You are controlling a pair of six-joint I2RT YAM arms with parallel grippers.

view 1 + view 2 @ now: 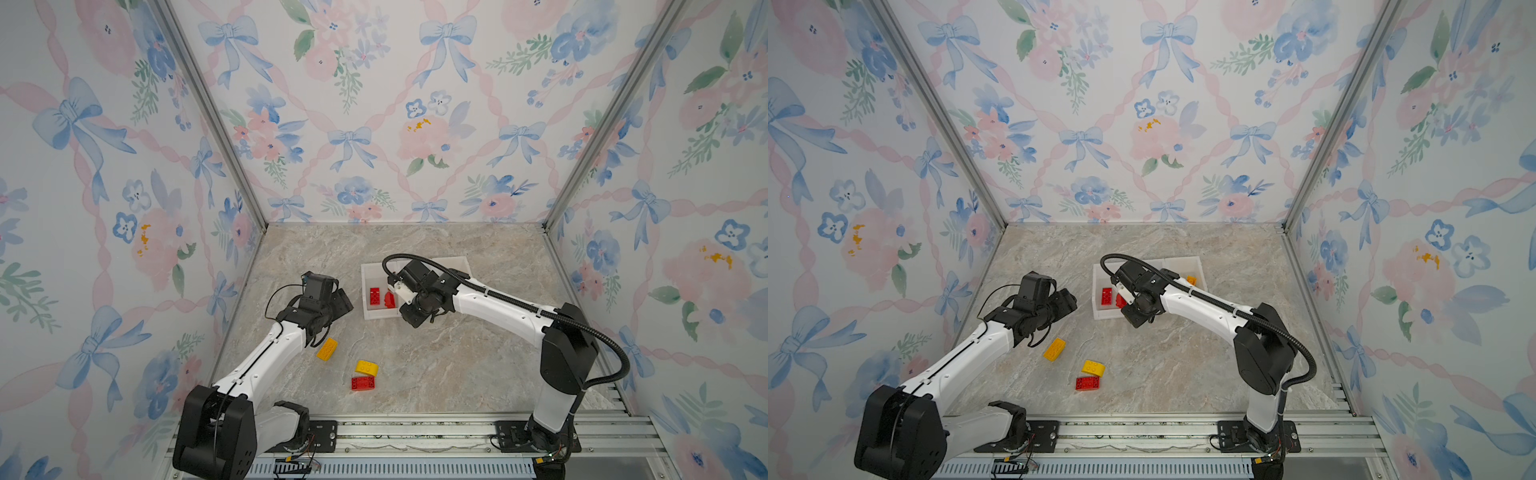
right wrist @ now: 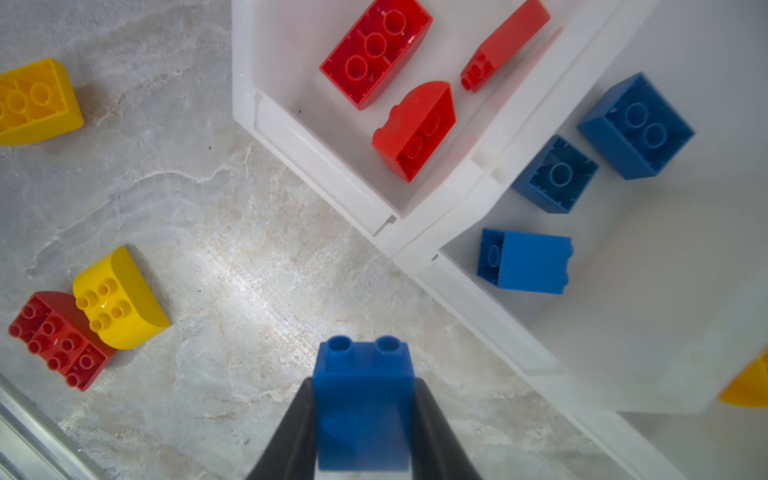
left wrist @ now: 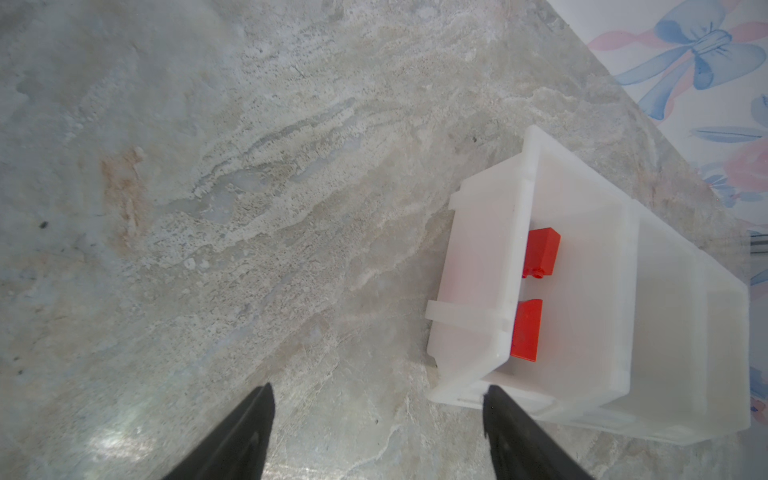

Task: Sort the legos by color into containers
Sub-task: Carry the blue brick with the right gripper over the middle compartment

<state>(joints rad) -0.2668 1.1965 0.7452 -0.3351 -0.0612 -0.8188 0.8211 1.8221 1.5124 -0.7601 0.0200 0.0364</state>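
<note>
In a top view, two yellow bricks (image 1: 327,348) and a red brick (image 1: 363,382) lie loose outside the containers (image 1: 374,314). Left wrist view: the left gripper (image 3: 377,388) gapes empty beside the containers. Right wrist view: the right gripper (image 2: 363,386) clamps a blue brick (image 2: 363,419) just beside them; other reds (image 2: 376,50) and blues (image 2: 636,124) sit binned.

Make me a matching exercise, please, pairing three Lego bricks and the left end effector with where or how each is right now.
Column one:
1. blue two-stud brick
2. yellow curved brick
3. upside-down long red brick
4. left end effector

Column two:
A. open, holding nothing
B. lying in the white end compartment
C. clamped in the right end effector
D. on the table, against a studs-up red brick

Pairs: 1-C, 2-D, 3-B, 4-A
</note>
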